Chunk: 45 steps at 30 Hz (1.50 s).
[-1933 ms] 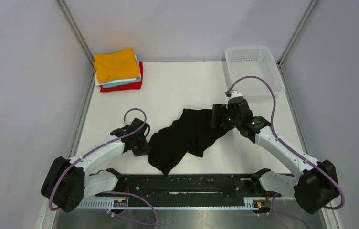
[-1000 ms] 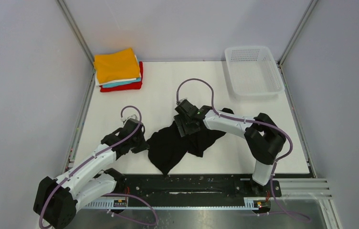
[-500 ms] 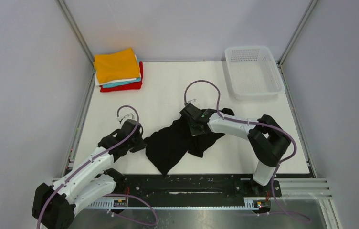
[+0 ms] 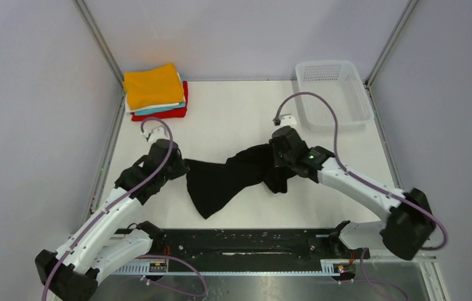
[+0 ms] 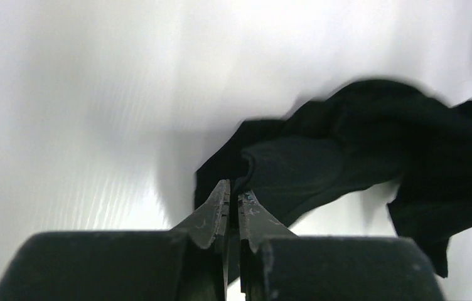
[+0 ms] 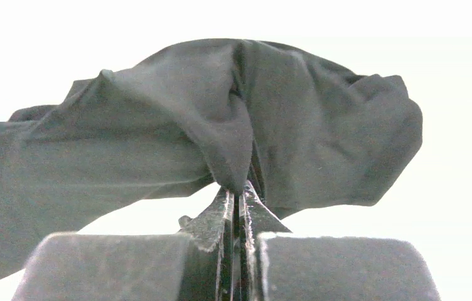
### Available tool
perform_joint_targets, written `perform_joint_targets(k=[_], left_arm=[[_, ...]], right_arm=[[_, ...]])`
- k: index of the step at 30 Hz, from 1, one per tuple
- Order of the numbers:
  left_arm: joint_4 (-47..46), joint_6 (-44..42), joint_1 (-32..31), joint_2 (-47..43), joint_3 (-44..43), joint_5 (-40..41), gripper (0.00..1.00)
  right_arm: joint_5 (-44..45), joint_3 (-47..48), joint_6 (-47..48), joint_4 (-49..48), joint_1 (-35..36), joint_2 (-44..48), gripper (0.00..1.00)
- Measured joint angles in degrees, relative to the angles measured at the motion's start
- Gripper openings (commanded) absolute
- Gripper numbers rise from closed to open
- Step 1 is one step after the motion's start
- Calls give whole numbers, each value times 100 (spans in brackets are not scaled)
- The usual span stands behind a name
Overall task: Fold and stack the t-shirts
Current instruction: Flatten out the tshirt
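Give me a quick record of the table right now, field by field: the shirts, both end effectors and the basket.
black t-shirt: unfolded, crumpled, stretched between the two arms at mid-table
left end effector: shut on the shirt's left edge
right end effector: shut on a pinch of cloth at the shirt's right side
folded stack: far left corner; orange on top, then white, teal, red
basket: white mesh, far right corner
table: white

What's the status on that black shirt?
Left gripper shut on shirt, left end. Right gripper shut on right end. Shirt bunched, strung between them, unfolded. Nothing in the way; stack and basket at far corners.
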State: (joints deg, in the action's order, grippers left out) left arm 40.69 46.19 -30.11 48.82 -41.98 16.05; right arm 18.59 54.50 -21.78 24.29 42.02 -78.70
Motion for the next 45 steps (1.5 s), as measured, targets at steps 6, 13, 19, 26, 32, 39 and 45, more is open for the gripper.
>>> perform_joint_targets(k=[6,13,19,26,32,39,45], left_arm=[[-42,-302,-2,-444,-1491,538,0],[-175,-739,-2,-1370,-2767,866,0],[-400,-1250,-7,-1591,-4227,728,0],[-562,-1742,-24,-1257,-6159,-20,0],[-568,-2070,-24,-619,-7184,-249,0],[-780,-2656,-28,201,-7084,761,0],[-2061,-3899,203,1604,-5853,2730,0]], right_arm=[[566,417,704,286,-20,1631,0],[560,1425,1574,723,-35,3167,0],[-216,2968,2186,1274,-39,3508,0],[-1099,4538,2334,1860,-39,3536,0],[-1764,5163,2413,2179,-35,3456,0],[-870,4927,2702,2015,-39,3001,0],[280,3888,2903,1351,-573,1790,3]])
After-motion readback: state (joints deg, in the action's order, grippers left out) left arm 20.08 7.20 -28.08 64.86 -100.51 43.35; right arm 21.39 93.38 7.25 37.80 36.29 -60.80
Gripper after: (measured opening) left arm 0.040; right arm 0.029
